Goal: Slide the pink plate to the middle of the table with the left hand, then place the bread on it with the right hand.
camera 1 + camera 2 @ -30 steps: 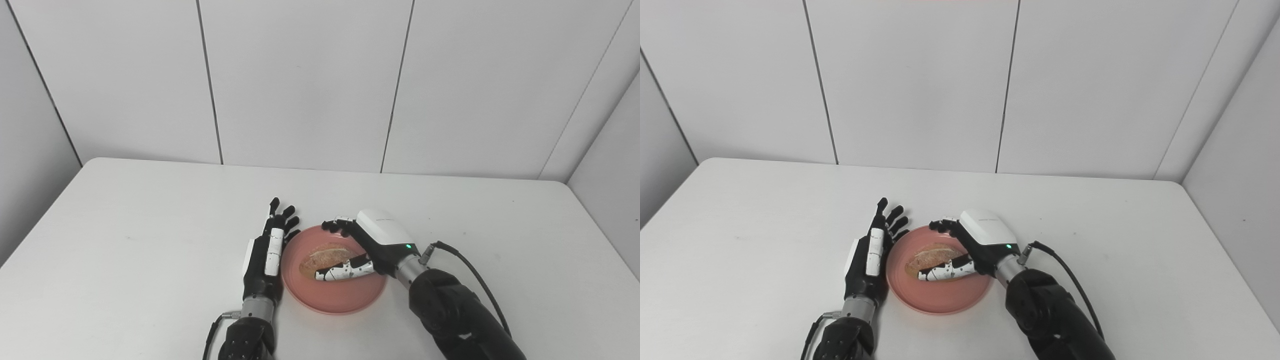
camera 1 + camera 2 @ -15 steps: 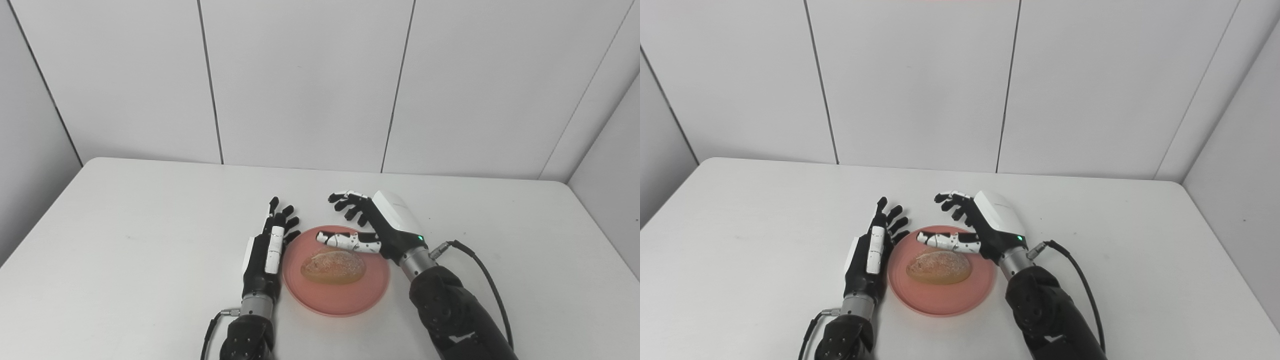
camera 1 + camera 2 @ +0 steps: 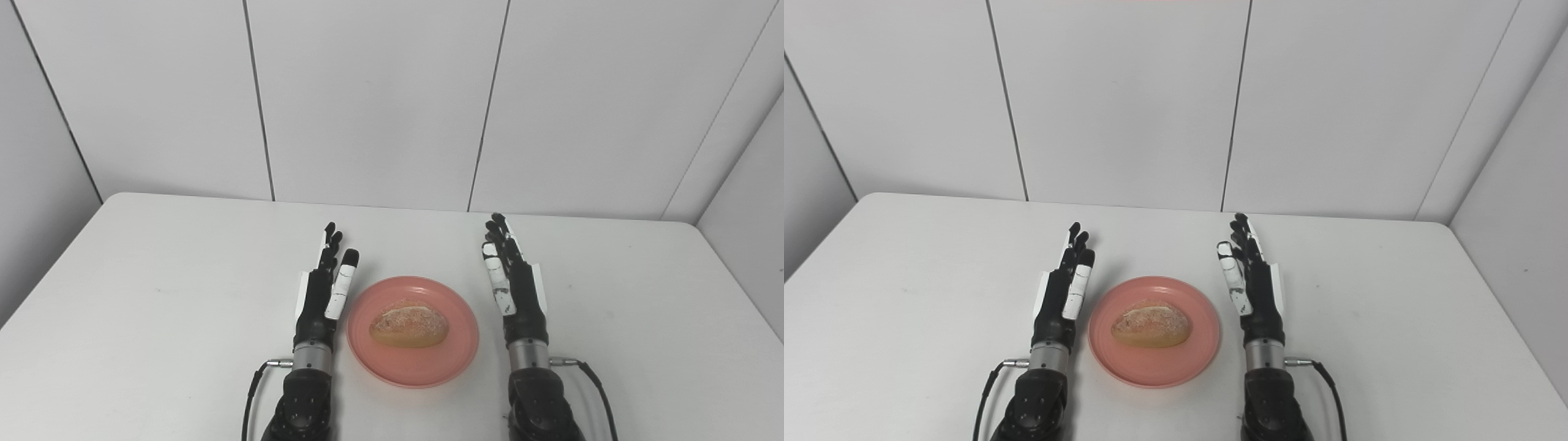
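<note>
The pink plate (image 3: 422, 367) sits near the table's front middle, with the brown bread roll (image 3: 408, 324) lying on its centre. My left hand (image 3: 323, 288) stands on edge just left of the plate, fingers straight and pointing away, holding nothing. On the other side, my right hand (image 3: 513, 285) stands the same way a little off the plate's right rim, open and free of the bread. In the right eye view the plate (image 3: 1151, 367), roll (image 3: 1151, 325), left hand (image 3: 1062, 294) and right hand (image 3: 1252, 288) keep the same layout.
The white table (image 3: 153, 288) reaches back to grey wall panels. Cables run from both wrists near the front edge (image 3: 588, 370). The table's right edge (image 3: 735, 288) lies well beyond my right hand.
My right hand let go of the bread, lifted off it and swung out to the right of the plate with its fingers straightened. The bread stays on the plate. The left hand straightened slightly.
</note>
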Motion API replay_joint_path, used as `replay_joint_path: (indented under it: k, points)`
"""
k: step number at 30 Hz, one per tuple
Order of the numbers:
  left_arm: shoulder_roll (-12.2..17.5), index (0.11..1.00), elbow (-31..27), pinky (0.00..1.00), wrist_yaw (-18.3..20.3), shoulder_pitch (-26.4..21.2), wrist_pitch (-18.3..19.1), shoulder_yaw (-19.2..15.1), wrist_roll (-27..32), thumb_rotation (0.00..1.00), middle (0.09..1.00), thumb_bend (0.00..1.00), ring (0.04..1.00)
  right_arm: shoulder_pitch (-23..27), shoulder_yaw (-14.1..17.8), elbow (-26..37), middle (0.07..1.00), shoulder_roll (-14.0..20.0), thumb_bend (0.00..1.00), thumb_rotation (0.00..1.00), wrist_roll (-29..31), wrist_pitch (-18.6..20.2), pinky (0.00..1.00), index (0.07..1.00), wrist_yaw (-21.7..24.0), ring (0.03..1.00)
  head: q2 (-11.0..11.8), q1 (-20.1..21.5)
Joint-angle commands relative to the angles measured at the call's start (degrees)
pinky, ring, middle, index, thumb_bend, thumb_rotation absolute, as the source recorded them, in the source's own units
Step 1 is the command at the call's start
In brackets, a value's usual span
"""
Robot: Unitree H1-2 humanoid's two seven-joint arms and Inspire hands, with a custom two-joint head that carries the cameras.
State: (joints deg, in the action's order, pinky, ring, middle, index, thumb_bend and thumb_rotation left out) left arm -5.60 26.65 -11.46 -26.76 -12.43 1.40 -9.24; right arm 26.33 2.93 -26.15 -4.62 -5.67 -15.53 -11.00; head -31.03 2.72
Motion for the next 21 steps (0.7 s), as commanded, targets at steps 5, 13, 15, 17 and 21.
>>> replay_joint_path:
  k: [5, 13, 15, 17, 21]
  points:
    - [-0.3, 1.0, -0.9, 1.0, 0.6, 0.1, 2.1, 0.5, 0.0, 1.0, 1.0, 0.92, 1.0, 1.6, 2.6, -5.7, 0.997, -1.9, 0.81, 1.0, 6.9, -3.5, 1.0, 1.0, 0.6, 1.0, -0.6, -0.3]
    - [-1.5, 1.0, -4.6, 1.0, 3.2, 2.0, 6.9, 0.9, 3.1, 1.0, 1.0, 0.88, 1.0, 0.5, 2.1, -9.6, 1.0, -2.4, 0.86, 1.0, 6.9, -4.5, 1.0, 1.0, -0.3, 1.0, -0.9, 0.5]
    - [-2.2, 1.0, -5.6, 1.0, 3.0, 2.7, 8.1, 0.7, 3.8, 1.0, 1.0, 0.88, 1.0, 0.0, 1.8, -9.7, 1.0, -2.4, 0.86, 1.0, 6.7, -4.5, 1.0, 1.0, -0.1, 1.0, -1.0, 0.6]
    - [-2.6, 1.0, -6.1, 1.0, 2.8, 3.1, 9.2, 0.5, 4.4, 1.0, 1.0, 0.89, 1.0, -0.7, 1.4, -9.4, 1.0, -2.5, 0.86, 1.0, 6.5, -4.5, 1.0, 1.0, 0.1, 1.0, -1.1, 0.5]
    - [-3.1, 1.0, -7.4, 1.0, 2.6, 3.4, 11.5, 0.1, 5.1, 1.0, 1.0, 0.89, 1.0, -1.7, 0.4, -9.1, 1.0, -2.4, 0.85, 1.0, 5.4, -4.8, 1.0, 1.0, 0.0, 1.0, -1.3, 0.6]
